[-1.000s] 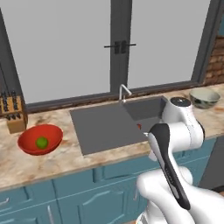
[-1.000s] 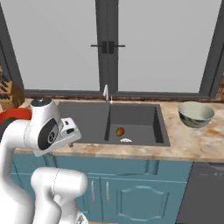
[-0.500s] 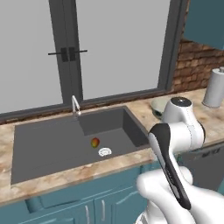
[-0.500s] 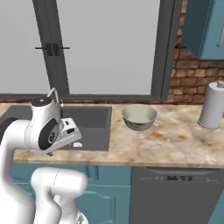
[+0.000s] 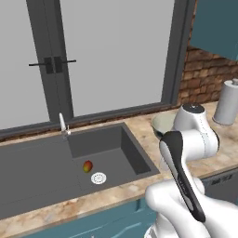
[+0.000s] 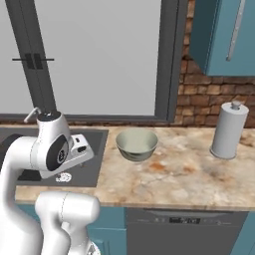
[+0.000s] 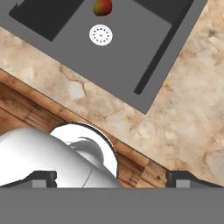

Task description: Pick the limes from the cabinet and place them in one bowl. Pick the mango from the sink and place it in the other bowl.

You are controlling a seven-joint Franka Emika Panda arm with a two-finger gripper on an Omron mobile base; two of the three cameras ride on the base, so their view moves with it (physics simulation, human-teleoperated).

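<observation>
Mango (image 5: 87,166) was the thing in play at this moment: it lay on the floor of the sink (image 5: 56,172), just beside the round silver drain (image 5: 98,177) and on the faucet's side of it, touching nothing else that could be made out. The faucet (image 5: 62,125) stood at the sink's back rim. In the hand view the same fruit (image 7: 103,6) sat at the far edge of the picture, beyond the drain (image 7: 101,34), with the sink's near wall and a strip of marbled desk (image 7: 183,109) between it and the pincer (image 7: 111,177). The pincer's two tips stood spread wide apart at the corners of that view, with nothing between them; it held nothing.

A pale greenish bowl (image 6: 137,145) stood on the desk to the right of the sink, near its rim, and looked empty. A white paper-towel roll (image 6: 228,130) stood farther right of the sink, under the teal cabinet (image 6: 224,35).

By my reading, the step in hand was the mango's pick-up, not yet begun: the hand was well apart from the fruit and looking down at the sink's front edge. The next move would call for reaching out over the sink rim, lowering into the basin clear of the faucet, centring the open tips on the small oval fruit and closing gently, since it may roll on the smooth floor.
</observation>
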